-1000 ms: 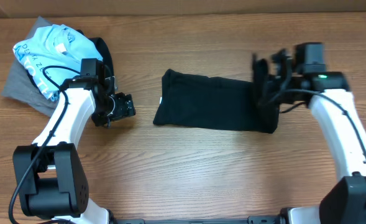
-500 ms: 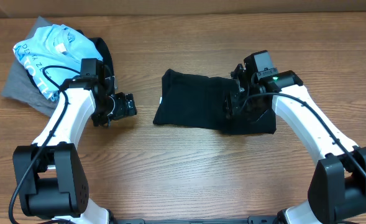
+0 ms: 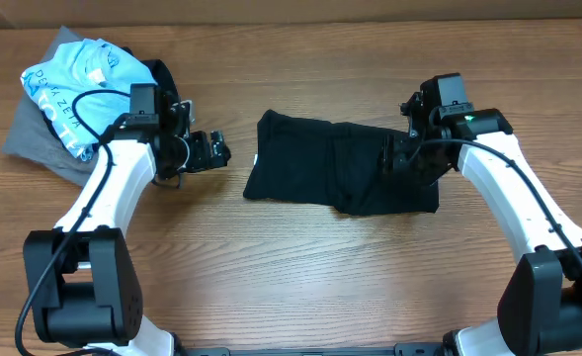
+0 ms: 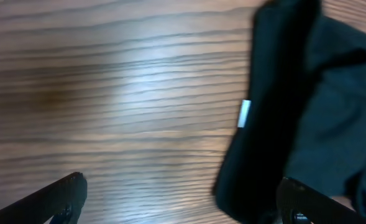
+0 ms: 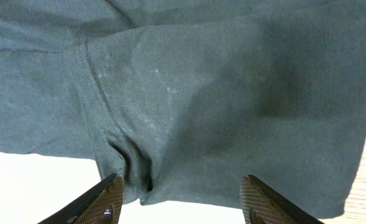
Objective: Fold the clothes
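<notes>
The black T-shirt (image 3: 310,168) lies folded in a strip at mid-table, and its right end carries a doubled-over flap (image 3: 394,188). My right gripper (image 3: 397,158) hovers over that flap, open. In the right wrist view its fingertips (image 5: 105,198) stand wide apart above the dark fabric (image 5: 201,93), gripping nothing. My left gripper (image 3: 209,150) is open over bare wood just left of the shirt. The left wrist view has the shirt's left edge (image 4: 276,124) and its white neck label (image 4: 245,113) ahead of the open gripper (image 4: 183,202).
A pile of clothes sits at the far left corner: a light blue lettered tee (image 3: 68,89) on a grey garment (image 3: 29,143), with a dark piece (image 3: 162,77) behind. The wooden table (image 3: 300,267) runs to a cardboard wall at the back.
My right gripper carried the shirt's raised right end leftward, let it go and opened, then drew back a little to the right. My left gripper moved up and right toward the shirt, opening wider.
</notes>
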`<action>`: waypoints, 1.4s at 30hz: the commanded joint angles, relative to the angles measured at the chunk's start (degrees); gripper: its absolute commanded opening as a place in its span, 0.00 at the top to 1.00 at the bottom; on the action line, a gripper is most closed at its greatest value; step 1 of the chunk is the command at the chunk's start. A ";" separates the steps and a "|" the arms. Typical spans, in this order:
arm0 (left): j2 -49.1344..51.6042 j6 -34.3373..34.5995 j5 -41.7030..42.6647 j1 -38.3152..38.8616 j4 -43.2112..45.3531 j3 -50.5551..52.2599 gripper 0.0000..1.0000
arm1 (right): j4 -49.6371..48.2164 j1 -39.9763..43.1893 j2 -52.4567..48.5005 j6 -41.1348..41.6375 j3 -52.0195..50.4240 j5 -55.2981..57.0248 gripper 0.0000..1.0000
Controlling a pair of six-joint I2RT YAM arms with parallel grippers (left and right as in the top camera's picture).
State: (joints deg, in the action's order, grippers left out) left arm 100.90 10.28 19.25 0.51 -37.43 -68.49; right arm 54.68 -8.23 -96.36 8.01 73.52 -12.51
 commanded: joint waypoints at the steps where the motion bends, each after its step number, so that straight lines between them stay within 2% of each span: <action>1: 2.62 -1.29 3.45 1.31 0.02 0.26 0.00 | 0.15 0.44 1.95 0.79 1.70 -2.97 0.35; 10: 6.88 -1.99 5.84 2.93 -1.14 0.24 0.00 | 2.19 -0.11 1.95 0.70 0.72 -6.95 0.34; 14: 6.88 -2.16 6.54 2.91 1.62 0.24 0.00 | 1.57 -0.83 1.95 0.35 -0.61 -5.70 0.32; 19: 7.52 -2.21 11.54 4.22 6.25 0.24 0.00 | 1.20 -0.87 1.92 0.37 -0.61 -5.79 0.31; 25: 11.08 -1.86 12.02 7.96 9.97 0.22 0.00 | 0.70 -0.87 1.92 0.59 -0.61 -5.79 0.31; 33: 17.16 1.88 12.11 10.78 11.21 0.13 0.00 | 1.40 -0.87 1.92 0.61 -0.63 -5.79 0.32; 35: 17.55 2.19 13.73 11.13 12.15 0.13 0.05 | 1.33 -0.87 1.92 0.66 -0.61 -5.79 0.32; 37: 17.66 2.67 13.79 11.87 12.59 0.13 0.15 | 1.25 -0.87 1.92 0.83 -0.61 -5.79 0.32; 39: 17.66 3.06 13.79 12.85 12.81 0.13 0.26 | 1.18 -0.87 1.92 1.01 -0.61 -5.79 0.32; 42: 17.64 4.15 13.81 14.34 13.40 0.13 0.48 | 1.18 -0.87 1.92 1.01 -0.61 -5.77 0.33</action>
State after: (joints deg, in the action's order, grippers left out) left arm 115.52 12.64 34.02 12.53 -23.73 -69.73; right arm 56.16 -8.84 -96.36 8.82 73.36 -17.82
